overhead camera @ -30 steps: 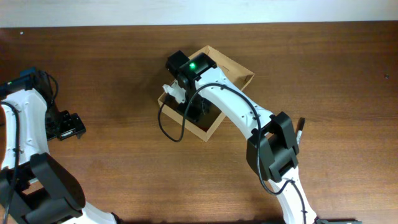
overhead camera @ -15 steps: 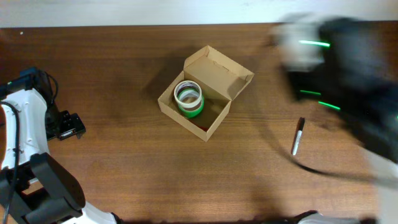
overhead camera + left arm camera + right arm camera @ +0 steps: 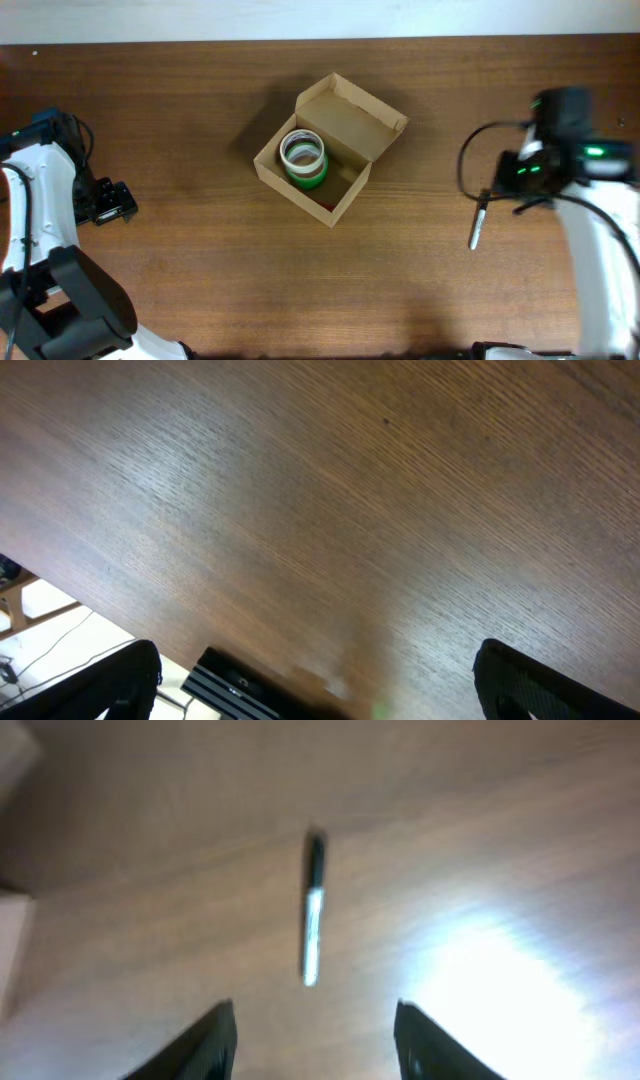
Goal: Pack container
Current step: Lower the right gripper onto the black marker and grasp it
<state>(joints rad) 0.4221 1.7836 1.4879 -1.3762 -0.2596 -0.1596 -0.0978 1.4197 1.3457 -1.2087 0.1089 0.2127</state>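
Observation:
The container (image 3: 345, 195), a tan cardboard box with its flap lid open, sits at the table's middle in the overhead view. A green and white tape roll (image 3: 303, 158) lies inside it. A black and silver marker (image 3: 479, 220) lies on the table to the right; it also shows in the right wrist view (image 3: 312, 910). My right gripper (image 3: 315, 1030) is open and empty, above the table just short of the marker. My left gripper (image 3: 315, 680) is open and empty over bare table at the far left edge.
The wooden table (image 3: 200, 250) runs to a pale wall strip at the back. A black slotted bar (image 3: 250, 685) shows at the table's edge in the left wrist view.
My right arm has left the box and swung fast to the right side, above the marker. The tape roll stays in the box. The left arm has not moved.

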